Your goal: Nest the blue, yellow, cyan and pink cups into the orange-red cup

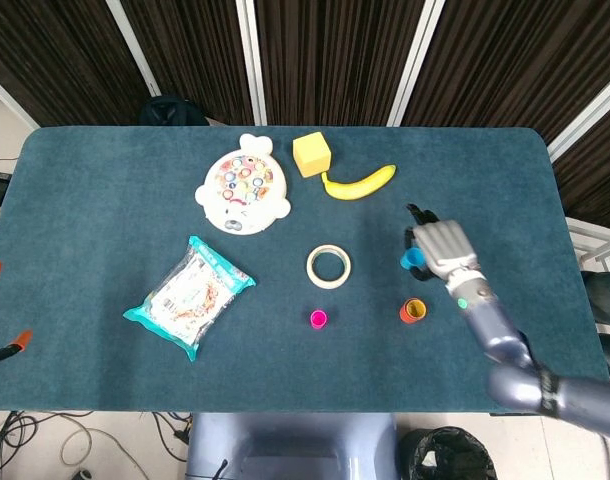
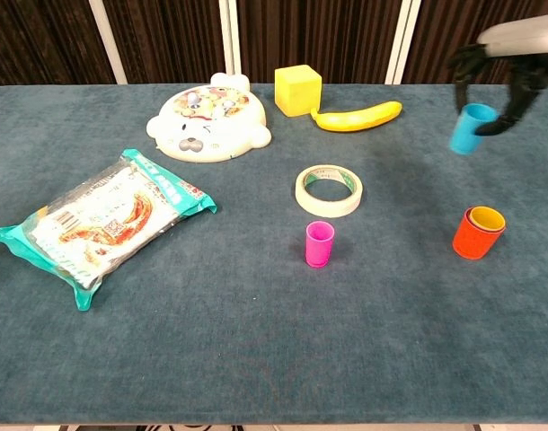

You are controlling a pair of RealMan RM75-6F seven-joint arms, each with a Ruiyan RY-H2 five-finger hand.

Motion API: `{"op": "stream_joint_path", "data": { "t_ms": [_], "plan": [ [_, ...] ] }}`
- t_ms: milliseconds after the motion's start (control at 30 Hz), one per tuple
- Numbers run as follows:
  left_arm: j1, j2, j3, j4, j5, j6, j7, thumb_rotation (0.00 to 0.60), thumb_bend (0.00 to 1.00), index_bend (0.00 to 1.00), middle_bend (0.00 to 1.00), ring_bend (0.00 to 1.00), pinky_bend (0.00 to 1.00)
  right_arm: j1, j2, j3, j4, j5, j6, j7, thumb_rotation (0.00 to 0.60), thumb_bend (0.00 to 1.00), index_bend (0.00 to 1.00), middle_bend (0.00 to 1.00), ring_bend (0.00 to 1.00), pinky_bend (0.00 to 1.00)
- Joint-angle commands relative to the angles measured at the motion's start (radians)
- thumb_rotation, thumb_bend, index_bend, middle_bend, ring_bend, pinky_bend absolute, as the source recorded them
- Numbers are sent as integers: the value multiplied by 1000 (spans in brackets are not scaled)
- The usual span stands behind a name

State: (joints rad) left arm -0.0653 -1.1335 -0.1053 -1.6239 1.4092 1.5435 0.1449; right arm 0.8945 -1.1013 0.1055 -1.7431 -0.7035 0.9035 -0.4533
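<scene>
My right hand (image 1: 440, 247) (image 2: 500, 79) grips the cyan cup (image 2: 471, 127) (image 1: 413, 260) and holds it in the air, tilted, above and a little behind the orange-red cup (image 2: 477, 233) (image 1: 413, 311). That orange-red cup stands on the table at the right with a yellow cup (image 2: 487, 218) nested inside it. No blue cup can be made out inside it. The pink cup (image 2: 319, 244) (image 1: 318, 319) stands upright near the table's middle, in front of the tape roll. My left hand shows only at the left edge of the head view.
A roll of tape (image 2: 329, 190) lies mid-table behind the pink cup. A banana (image 2: 358, 117), a yellow cube (image 2: 297, 91) and a round animal-face toy (image 2: 209, 125) sit at the back. A snack bag (image 2: 103, 219) lies at the left.
</scene>
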Motion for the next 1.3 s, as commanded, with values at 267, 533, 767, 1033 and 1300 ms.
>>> {"op": "stream_joint_path", "data": {
  "t_ms": [267,533,767,1033,1300],
  "plan": [
    [-2,-5,1,0,1,-1,9,600,127,60,19,0,0,-183,105,-87,-131,-280,122,125,600,387,515,28,139,635],
    [-3,-4,2,1,-1,-5,5,600,128,60,19,0,0,-227,85,-106,-125,-355,126,144,600,386,515,28,139,715],
    [-4,-4,0,4,-5,-8,1,600,128,60,19,0,0,-230,48,-97,-114,-379,112,138,600,387,516,28,139,771],
    [-5,-5,0,7,-6,-11,-1,600,127,60,19,0,0,-222,11,-70,-96,-359,102,117,600,386,515,28,139,821],
    [-5,-5,0,7,-7,-10,0,600,128,60,19,0,0,-210,-13,-55,-72,-324,74,97,600,388,515,28,140,862]
  ]
}}
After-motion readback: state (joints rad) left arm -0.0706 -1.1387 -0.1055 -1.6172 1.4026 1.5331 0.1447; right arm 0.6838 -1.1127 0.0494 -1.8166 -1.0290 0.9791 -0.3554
